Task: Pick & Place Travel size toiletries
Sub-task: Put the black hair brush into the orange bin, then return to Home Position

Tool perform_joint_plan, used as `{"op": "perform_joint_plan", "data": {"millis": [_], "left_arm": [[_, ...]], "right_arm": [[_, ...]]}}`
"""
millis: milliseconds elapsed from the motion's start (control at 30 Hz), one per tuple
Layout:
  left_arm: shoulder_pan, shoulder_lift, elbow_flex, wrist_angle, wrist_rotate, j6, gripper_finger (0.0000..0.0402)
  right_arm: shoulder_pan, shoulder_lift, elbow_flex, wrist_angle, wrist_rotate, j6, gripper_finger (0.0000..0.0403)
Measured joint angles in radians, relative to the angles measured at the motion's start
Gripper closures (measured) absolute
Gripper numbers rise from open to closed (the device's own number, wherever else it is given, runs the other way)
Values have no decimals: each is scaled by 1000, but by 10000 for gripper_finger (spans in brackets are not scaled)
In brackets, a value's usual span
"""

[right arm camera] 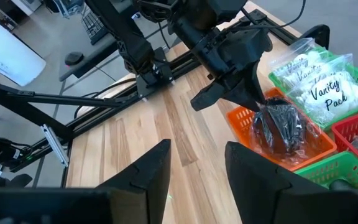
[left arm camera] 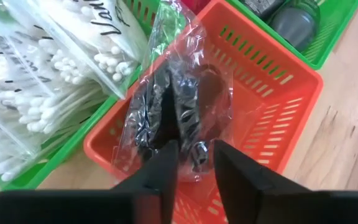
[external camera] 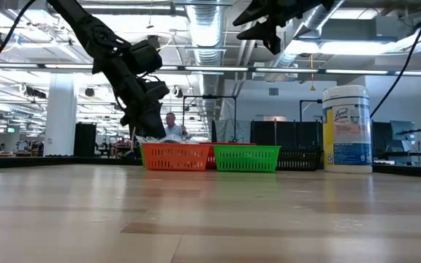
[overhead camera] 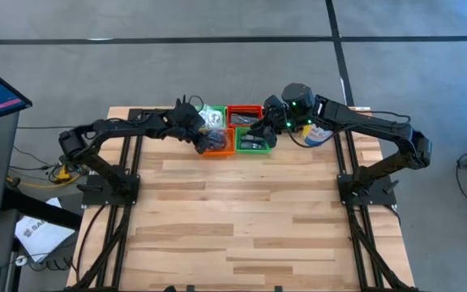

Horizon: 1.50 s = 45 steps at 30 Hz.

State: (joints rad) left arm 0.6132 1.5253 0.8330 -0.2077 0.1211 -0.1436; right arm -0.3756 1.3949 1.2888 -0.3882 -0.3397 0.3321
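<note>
A clear packet with black round pieces [left arm camera: 179,106] lies in the orange tray [left arm camera: 283,118], its upper end reaching over the rim toward the neighbouring green tray. My left gripper [left arm camera: 194,149] stands open right over the packet's near end, slanting down; it also shows from the right wrist [right arm camera: 253,102]. Clear packets of white cotton swabs [left arm camera: 42,74] fill that green tray [right arm camera: 291,68]. Dark grey ovals [left arm camera: 291,18] lie in the other green tray [overhead camera: 255,142]. My right gripper [right arm camera: 197,162] hangs open and empty, high above the trays [overhead camera: 267,113]. My left gripper's fingers [left arm camera: 163,165] stand on either side of the packet's near end [left arm camera: 196,152], coming from above at a slant. Whether they touch the plastic, I cannot tell. The packet rests in the orange tray, not lifted.
A red tray [overhead camera: 244,113] sits behind the orange and green ones at the table's far edge. A tall white canister [external camera: 347,128] stands to their right. The wooden tabletop [overhead camera: 242,219] lies bare toward the near edge. A person shows in the room beyond [external camera: 171,126].
</note>
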Motion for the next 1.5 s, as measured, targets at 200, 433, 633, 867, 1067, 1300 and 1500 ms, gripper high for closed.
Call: {"op": "perform_joint_plan", "data": {"millis": [200,433,633,867,1067,1300,1500], "left_arm": [[0,0,0,-1,-1,-3,261],[0,0,0,-1,-1,-14,252],[0,-21,3,-2,-2,-22,277],[0,-133,3,-59,-41,-8,336],[5,-264,3,-52,-76,-20,373],[5,-354,3,-37,-78,-19,399],[4,-362,3,-32,-77,-21,400]], "right_arm": [[0,0,0,1,1,0,259],[-8,0,0,1,11,3,260],[-19,0,0,0,11,6,266],[-27,0,0,-23,4,0,264],[-29,0,0,-58,3,-33,285],[-32,-5,0,-111,94,-58,376],[-1,-43,1,-105,169,-79,392]]}}
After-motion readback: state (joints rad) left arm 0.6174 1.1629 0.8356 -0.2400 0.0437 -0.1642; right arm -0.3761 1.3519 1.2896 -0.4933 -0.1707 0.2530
